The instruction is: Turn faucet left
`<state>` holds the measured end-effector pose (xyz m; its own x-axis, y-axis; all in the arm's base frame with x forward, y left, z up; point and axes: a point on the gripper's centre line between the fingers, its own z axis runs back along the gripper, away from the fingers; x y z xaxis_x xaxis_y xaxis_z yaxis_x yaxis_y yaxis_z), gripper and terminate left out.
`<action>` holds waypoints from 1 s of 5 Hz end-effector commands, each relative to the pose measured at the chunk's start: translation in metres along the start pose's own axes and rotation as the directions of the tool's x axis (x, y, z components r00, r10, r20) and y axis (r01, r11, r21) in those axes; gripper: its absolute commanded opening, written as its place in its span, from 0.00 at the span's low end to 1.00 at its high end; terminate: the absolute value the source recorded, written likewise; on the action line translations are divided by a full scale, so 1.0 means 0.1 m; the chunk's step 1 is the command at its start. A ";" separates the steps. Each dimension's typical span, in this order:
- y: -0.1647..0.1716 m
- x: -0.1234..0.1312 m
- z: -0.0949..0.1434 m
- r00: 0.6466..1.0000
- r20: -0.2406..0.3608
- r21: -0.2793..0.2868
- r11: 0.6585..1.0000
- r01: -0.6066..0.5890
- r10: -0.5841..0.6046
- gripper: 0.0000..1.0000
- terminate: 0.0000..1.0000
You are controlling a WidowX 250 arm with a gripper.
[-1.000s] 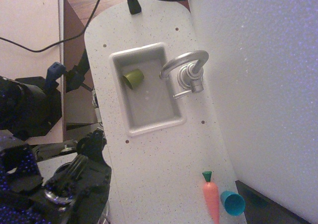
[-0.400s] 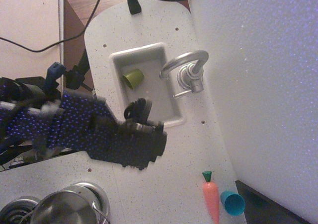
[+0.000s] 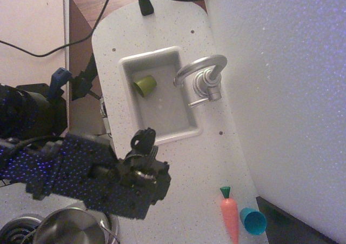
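Note:
The matte-silver faucet (image 3: 203,73) stands on the white counter just right of the sink (image 3: 186,129). Its arched spout reaches left over the basin and its thin lever (image 3: 197,101) points left and slightly down, to the sink's right edge. My gripper (image 3: 142,140) is at the end of the black, blue-speckled arm, just below the sink's front left corner and well left of and below the faucet. It touches nothing I can see. Its fingers look bunched into one dark shape, so I cannot tell whether they are open or shut.
A green cup (image 3: 145,85) lies in the sink. An orange toy carrot (image 3: 230,216) and a blue cup (image 3: 253,221) lie at the counter's lower right. A metal pot (image 3: 70,230) sits at the lower left. A white wall (image 3: 281,92) runs along the right. Black cables (image 3: 145,3) lie at the top.
The arm rose from the lower left and reached over the sink's front edge, then drew back down and left. The faucet and lever have not moved.

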<state>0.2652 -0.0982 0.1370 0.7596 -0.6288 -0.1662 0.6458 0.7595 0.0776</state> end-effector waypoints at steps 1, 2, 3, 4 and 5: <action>0.35 0.31 -0.02 0.998 0.058 0.050 0.999 -0.006 0.003 1.00 0.00; 0.49 0.45 -0.04 0.999 0.051 0.105 0.994 0.010 -0.016 1.00 0.00; 0.46 0.44 -0.08 0.999 0.041 0.105 0.994 0.015 -0.020 1.00 0.00; 0.55 0.26 -0.10 0.992 0.114 0.086 0.994 -0.065 0.055 1.00 0.00; 0.84 0.01 -0.07 0.917 0.317 -0.033 0.969 -0.245 0.243 1.00 0.00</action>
<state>0.3210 -0.0245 0.1277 0.9060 -0.3563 0.2284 0.3676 0.9300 -0.0073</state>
